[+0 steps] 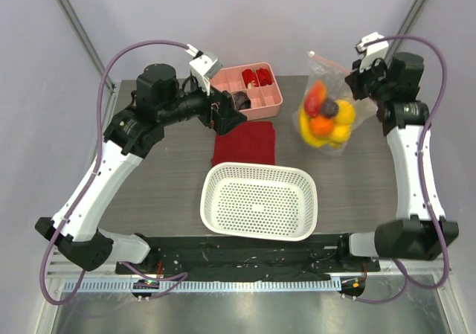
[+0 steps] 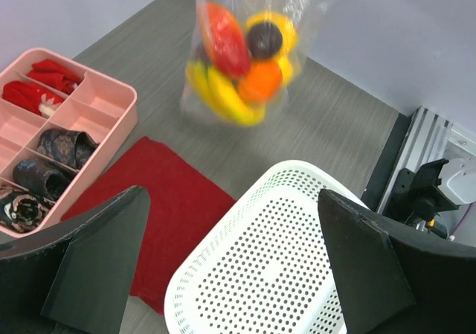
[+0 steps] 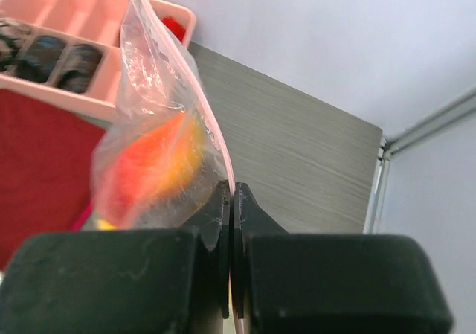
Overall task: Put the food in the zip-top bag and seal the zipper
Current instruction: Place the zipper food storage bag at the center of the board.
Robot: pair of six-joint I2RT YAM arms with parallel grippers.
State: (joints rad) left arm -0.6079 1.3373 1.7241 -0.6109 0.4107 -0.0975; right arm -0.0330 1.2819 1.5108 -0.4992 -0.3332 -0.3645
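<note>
- The right gripper [image 3: 231, 200] has its jaws pressed fully together on the zipper [image 3: 216, 137], pinching that strip at one spot.
- The zip-top bag [image 1: 327, 118] hangs from this pinch beyond the far right corner of the white basket [image 1: 256, 168], with the food [image 2: 242, 59] bunched low inside it.
- The left gripper [image 2: 232, 195] gapes wide and holds nothing, beyond the basket's far left corner.
- Setting the bag down looks like a remaining step; whether the strip is already pressed along its length I cannot tell.
- Best to set the bag down gently, since the fruit's weight may pull the mouth open.
</note>
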